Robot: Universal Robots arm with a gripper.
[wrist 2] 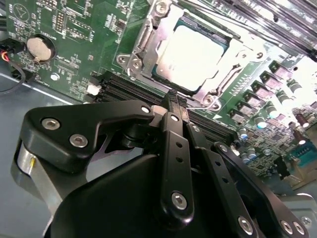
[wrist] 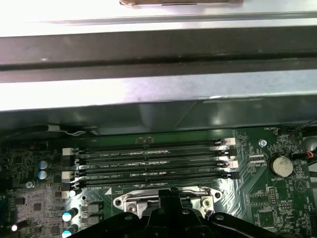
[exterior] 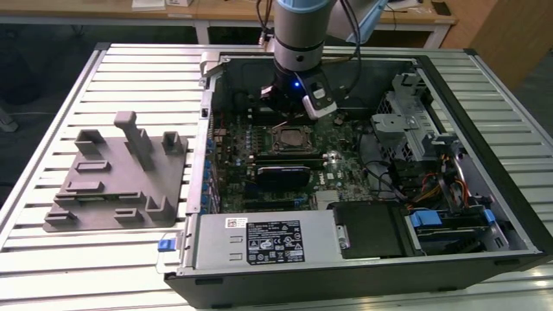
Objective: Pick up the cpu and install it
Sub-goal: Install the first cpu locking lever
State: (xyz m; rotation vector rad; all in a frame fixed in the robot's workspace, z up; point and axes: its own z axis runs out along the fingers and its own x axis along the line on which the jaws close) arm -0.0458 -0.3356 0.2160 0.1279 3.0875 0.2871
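- Second wrist view: cpu (wrist 2: 190, 52), seated in the motherboard socket (wrist 2: 136, 49), silvery top up.
- Handling, judged: light, stiff, slick-topped, fragile underneath; take by opposite edges.
- gripper (wrist 2: 172, 96): jaws together, empty, just beside the socket.

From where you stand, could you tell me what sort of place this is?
Probably a robotics lab or workshop: an open desktop computer case lies on a slatted metal table beside a grey fixture.

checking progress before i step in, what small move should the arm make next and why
Probably lift the gripper straight up a little: it is shut on nothing, and the cpu already lies in the socket just ahead of it.
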